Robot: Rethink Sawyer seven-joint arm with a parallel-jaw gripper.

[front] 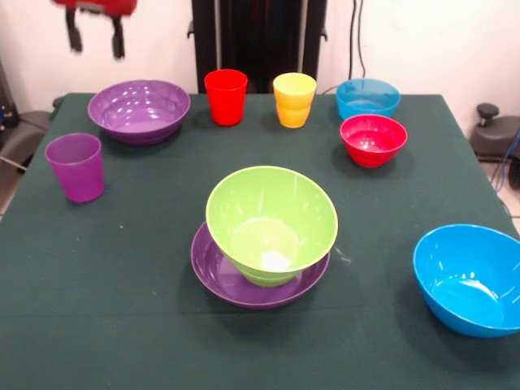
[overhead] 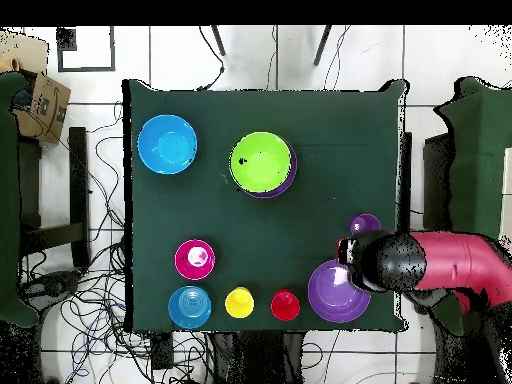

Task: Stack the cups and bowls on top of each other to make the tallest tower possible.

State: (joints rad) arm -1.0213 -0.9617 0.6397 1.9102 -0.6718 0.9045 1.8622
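Surface [front: 122, 325]: dark green cloth, carrying all the pieces, most of them spread apart so that each can be reached singly. Tower [front: 264, 244], at the middle: so far two pieces, a lime green bowl [front: 272, 215] sitting upright in a shallow purple bowl [front: 213, 272], the wider one below, which by my judgement gives a steady base; the lime bowl sits a little off centre. Large blue bowl [front: 471, 280]: alone, well apart from the tower, open side up, not yet stacked. Second large purple bowl [front: 140, 110]: at the robot's side of the surface, open side up, also unstacked; in the overhead view the arm [overhead: 440, 262] reaches across beside it. Small red bowl [front: 374, 140] and small light blue bowl [front: 368, 97]: just beside each other, upright. No small green bowl can be made out. Cups: the red cup [front: 226, 96] and the yellow-orange cup [front: 294, 99] stand upright in the row with the bowls; the translucent purple cup [front: 75, 166] stands apart, near the arm's end in the overhead view. Gripper [front: 96, 36]: hangs above the surface near the large purple bowl, its two fingers spread apart and carrying nothing, the arm in motion.
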